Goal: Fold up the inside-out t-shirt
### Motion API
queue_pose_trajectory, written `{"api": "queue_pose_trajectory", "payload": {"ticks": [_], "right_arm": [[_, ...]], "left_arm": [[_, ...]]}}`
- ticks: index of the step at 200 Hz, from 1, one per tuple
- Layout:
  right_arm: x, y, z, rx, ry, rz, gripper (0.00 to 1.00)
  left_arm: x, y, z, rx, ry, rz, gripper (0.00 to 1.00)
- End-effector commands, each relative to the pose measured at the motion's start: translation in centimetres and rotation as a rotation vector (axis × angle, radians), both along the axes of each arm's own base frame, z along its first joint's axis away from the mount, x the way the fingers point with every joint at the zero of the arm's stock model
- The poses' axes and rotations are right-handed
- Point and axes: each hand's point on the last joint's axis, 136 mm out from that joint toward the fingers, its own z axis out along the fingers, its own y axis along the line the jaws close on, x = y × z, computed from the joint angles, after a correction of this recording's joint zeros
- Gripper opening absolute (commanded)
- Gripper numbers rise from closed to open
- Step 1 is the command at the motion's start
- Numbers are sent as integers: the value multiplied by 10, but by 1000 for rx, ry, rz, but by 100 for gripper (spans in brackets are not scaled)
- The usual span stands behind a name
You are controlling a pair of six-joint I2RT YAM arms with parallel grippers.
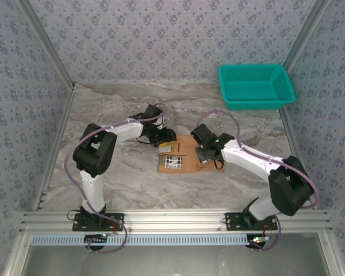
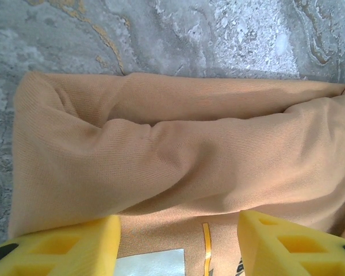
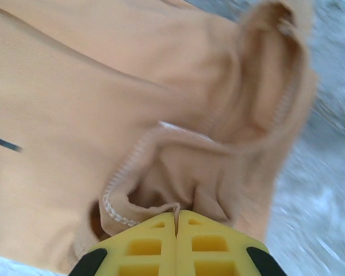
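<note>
Some t-shirt edges hide under arms — left gripper open, right gripper pinching a blurred fold.

The top view is lit evenly and softly; faint shadows are cast on the worktop. The t-shirt is rendered sharply in the left wrist view, while the right wrist view is smeared by blur, chiefly rightward.

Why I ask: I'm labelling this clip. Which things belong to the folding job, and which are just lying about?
Job in hand: inside-out t-shirt; left hand, open above it; right hand, shut on its fabric.
Lying about: teal basket, at the far right corner of the table.
</note>
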Motion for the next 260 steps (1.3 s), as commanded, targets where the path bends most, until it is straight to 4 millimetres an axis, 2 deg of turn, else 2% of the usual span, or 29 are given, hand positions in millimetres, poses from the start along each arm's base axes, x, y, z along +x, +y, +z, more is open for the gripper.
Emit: {"api": "queue_pose_trajectory", "payload": {"ticks": [1, 31, 43, 56, 72, 97, 117, 130, 144, 166, 182, 195, 206, 229, 260], "right_arm": [[-31, -54, -7, -101, 92, -146, 5], [-47, -86, -12, -28, 139, -306, 22], [-48, -91, -10, 8, 137, -343, 26], [-43, -88, 0, 50, 97, -343, 30], [-29, -67, 18, 135, 17, -271, 37], [-8, -17, 35, 312, -62, -139, 43], [-1, 13, 24, 417, 5, -85, 40], [2, 21, 11, 424, 48, -76, 36], [1, 15, -10, 393, 115, -111, 31], [-4, -11, -38, 357, 208, -210, 25], [-6, -30, -49, 343, 251, -277, 23], [0, -37, -40, 348, 230, -278, 23], [9, -35, -23, 376, 173, -255, 25], [30, -33, 3, 457, 80, -253, 33], [67, -46, 2, 487, 39, -328, 42]], "left_arm": [[2, 4, -4, 29, -10, -12, 56], [4, 4, -1, 29, -17, -21, 56], [3, 3, -1, 31, -16, -24, 56], [3, 3, 0, 31, -18, -29, 56], [4, 3, 1, 36, -21, -34, 56], [5, 3, 3, 37, -27, -34, 56], [5, 1, 6, 37, -30, -38, 56], [5, 0, 8, 38, -35, -39, 56], [4, -1, 12, 36, -40, -41, 57], [4, -1, 16, 39, -57, -45, 58], [5, -1, 23, 30, -79, -48, 60], [7, -2, 33, 14, -112, -47, 62], [8, -4, 43, -4, -151, -48, 64], [7, -4, 60, -20, -223, -44, 66], [-9, -5, 62, -22, -263, -58, 68]]}}
